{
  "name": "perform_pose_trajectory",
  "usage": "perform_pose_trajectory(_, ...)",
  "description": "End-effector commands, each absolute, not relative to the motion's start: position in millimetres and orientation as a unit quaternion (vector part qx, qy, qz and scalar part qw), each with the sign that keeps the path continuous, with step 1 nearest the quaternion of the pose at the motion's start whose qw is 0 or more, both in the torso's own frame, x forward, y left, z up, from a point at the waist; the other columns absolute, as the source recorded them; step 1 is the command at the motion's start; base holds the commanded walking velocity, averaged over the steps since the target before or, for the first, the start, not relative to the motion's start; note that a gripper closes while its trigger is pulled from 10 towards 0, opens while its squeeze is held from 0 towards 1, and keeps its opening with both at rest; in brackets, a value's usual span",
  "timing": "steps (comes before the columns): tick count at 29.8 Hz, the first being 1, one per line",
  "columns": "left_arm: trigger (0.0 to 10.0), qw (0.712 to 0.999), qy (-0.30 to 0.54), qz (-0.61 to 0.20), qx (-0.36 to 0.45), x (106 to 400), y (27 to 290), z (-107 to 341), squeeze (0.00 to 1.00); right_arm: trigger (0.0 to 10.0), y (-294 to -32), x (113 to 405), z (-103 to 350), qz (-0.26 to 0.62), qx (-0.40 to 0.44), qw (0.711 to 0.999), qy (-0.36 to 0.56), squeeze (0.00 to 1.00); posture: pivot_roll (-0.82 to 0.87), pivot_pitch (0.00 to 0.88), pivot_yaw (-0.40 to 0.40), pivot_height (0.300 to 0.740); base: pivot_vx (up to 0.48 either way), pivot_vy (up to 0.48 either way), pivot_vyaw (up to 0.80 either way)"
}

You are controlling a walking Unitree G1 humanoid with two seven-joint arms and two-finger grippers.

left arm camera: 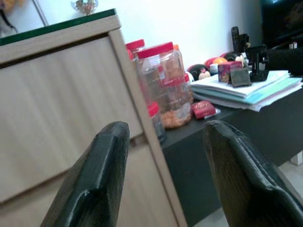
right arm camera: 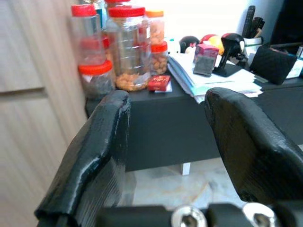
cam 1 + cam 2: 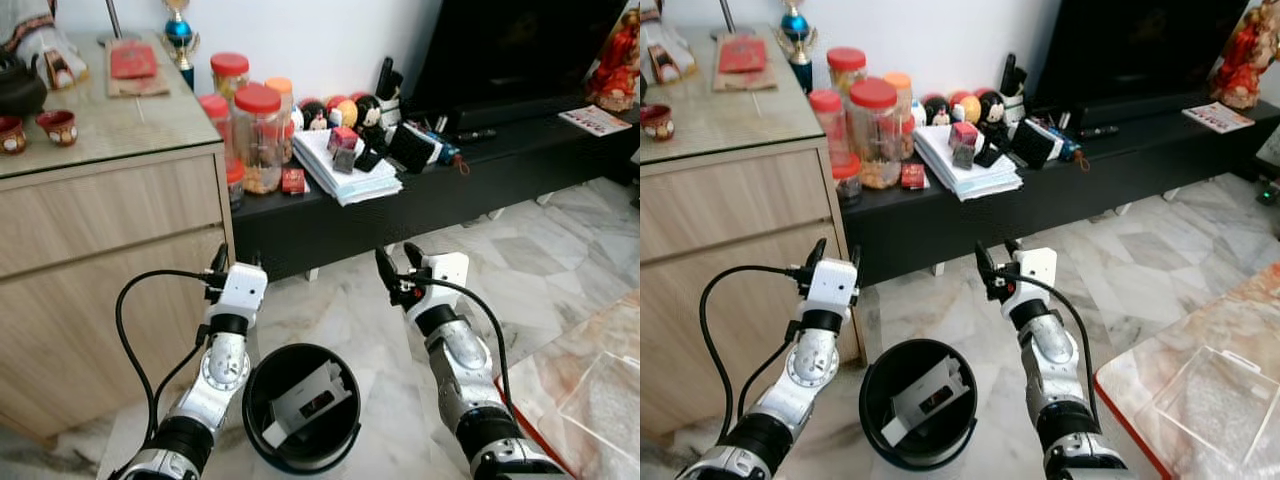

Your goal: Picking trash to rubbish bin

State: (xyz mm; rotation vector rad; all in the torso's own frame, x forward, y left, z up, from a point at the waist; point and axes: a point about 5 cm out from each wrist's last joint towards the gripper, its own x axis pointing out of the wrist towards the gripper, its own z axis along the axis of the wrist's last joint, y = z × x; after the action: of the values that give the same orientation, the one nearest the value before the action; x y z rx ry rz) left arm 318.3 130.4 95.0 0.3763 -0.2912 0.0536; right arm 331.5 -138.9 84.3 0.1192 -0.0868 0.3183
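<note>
A black rubbish bin stands on the marble floor between the two raised arms, its near rim just above the picture's lower edge. Inside it lies a white carton, partly hidden by the bin's wall. The left gripper and right gripper are both held above the floor with fingers spread wide and nothing between them. Beyond, red-lidded jars crowd the left end of the low black TV bench, against the wooden cabinet; their contents are hard to make out.
</note>
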Motion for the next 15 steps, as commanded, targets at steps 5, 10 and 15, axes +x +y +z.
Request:
perform_pose_trajectory(5, 10.0, 0.970, -0.151, 0.016, 0.192, 318.4, 126.9, 97.1, 0.00, 10.0, -144.0, 331.8, 85.4, 0.146, 0.063, 0.986, -0.050, 0.00, 0.19, 0.000, -0.112, 0.740, -0.244, 0.000, 0.00)
perform_pose_trajectory(10, 10.0, 0.970, -0.149, 0.014, 0.193, 319.2, 126.5, 97.1, 0.00, 10.0, -143.5, 331.4, 84.4, 0.146, 0.064, 0.986, -0.049, 0.00, 0.19, 0.000, -0.108, 0.740, -0.244, 0.000, 0.00)
perform_pose_trajectory(15, 10.0, 0.970, -0.147, 0.005, 0.194, 319.2, 124.8, 96.2, 0.00, 10.0, -142.3, 329.8, 82.1, 0.143, 0.067, 0.986, -0.047, 0.00, 0.20, 0.000, -0.087, 0.740, -0.247, 0.000, 0.00)
